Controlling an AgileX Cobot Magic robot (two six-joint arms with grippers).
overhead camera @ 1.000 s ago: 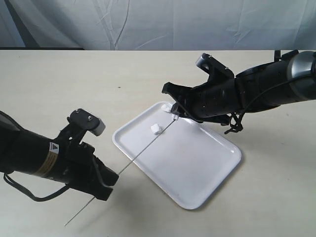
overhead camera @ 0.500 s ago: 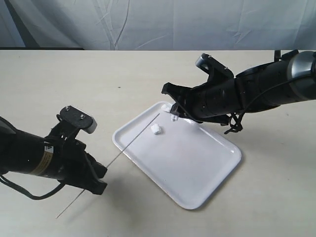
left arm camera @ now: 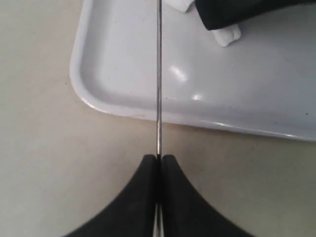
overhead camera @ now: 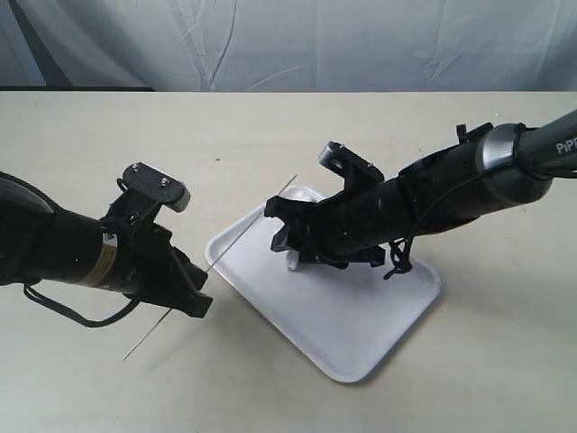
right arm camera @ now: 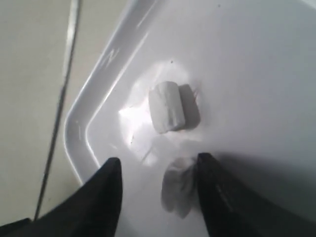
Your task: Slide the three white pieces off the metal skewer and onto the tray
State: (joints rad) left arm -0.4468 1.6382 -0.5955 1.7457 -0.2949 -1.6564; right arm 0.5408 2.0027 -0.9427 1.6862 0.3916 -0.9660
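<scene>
"What do you have around the work area?"

"You've got a pale beige table [overhead camera: 108,144] filling most of the exterior frame, matte and plain. You'll see the same beige surface in both wrist views."

"And behind it?"

"Look across the top of the frame: a wrinkled grey-blue cloth backdrop [overhead camera: 379,41] hangs beyond the table's far edge. At the upper left you'll spot a thin dark strip [overhead camera: 72,88] running between the cloth and the tabletop."

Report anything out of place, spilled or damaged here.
Nothing stands out. The skewer is straight and bare, clamped in the left gripper; two white pieces lie inside the tray under the open right gripper. A third is not visible.
</scene>
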